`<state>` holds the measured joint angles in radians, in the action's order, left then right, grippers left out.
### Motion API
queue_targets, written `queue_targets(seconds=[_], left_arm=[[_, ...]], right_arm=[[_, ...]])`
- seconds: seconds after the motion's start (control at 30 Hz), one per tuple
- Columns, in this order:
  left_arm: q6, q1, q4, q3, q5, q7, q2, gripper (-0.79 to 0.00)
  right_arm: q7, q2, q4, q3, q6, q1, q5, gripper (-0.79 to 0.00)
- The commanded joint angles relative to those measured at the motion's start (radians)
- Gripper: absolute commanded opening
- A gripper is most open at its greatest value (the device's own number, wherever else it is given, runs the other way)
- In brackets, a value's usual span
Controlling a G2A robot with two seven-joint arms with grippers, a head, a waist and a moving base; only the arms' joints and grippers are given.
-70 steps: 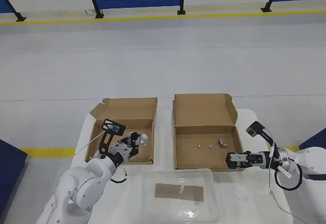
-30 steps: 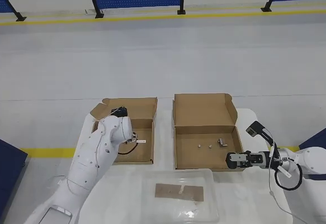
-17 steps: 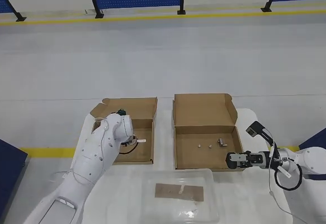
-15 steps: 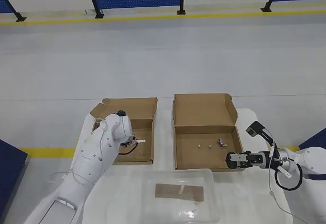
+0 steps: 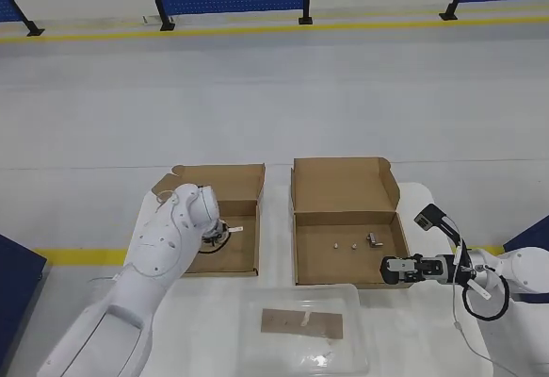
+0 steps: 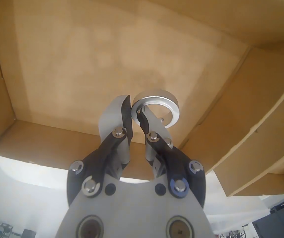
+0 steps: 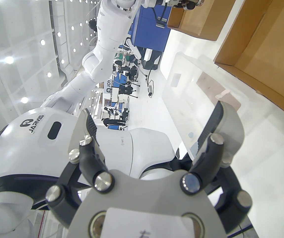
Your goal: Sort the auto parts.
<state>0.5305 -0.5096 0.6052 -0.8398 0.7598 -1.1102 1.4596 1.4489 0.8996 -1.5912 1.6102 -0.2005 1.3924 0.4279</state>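
Inside left box (image 6: 82, 63), left gripper (image 6: 133, 111) clamped on ring (image 6: 156, 94), right gripper (image 7: 153, 110) apart beside tray (image 5: 255, 330)

The ring (image 6: 155, 110) is plain bright silver. The left box (image 5: 241, 184) and the right box (image 5: 345, 188) are unprinted brown cardboard. The small parts (image 5: 375, 238) are pale grey. The bench (image 5: 415, 339) is white. The tray (image 5: 255, 325) is clear and its sheet (image 5: 302, 323) is brown.

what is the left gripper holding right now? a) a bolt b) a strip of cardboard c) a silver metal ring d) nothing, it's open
C: the left gripper pinches the rim of a silver metal ring, one finger inside it and one outside, in front of the cardboard box floor.
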Motion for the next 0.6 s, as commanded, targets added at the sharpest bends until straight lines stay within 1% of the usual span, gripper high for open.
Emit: queue_targets(seconds=[0.0,0.27,0.57], left_arm=[[-0.003,0.018,-0.045,0.014,-0.012,0.006,0.017,-0.785],[-0.028,0.054,-0.176,0.047,-0.035,0.029,0.063,-0.785],[-0.039,0.082,-0.272,0.061,-0.051,0.049,0.099,-0.785]], right_arm=[[0.0,0.0,0.0,0.0,0.0,0.0,0.0,0.0],[0.0,0.0,0.0,0.0,0.0,0.0,0.0,0.0],[0.0,0.0,0.0,0.0,0.0,0.0,0.0,0.0]])
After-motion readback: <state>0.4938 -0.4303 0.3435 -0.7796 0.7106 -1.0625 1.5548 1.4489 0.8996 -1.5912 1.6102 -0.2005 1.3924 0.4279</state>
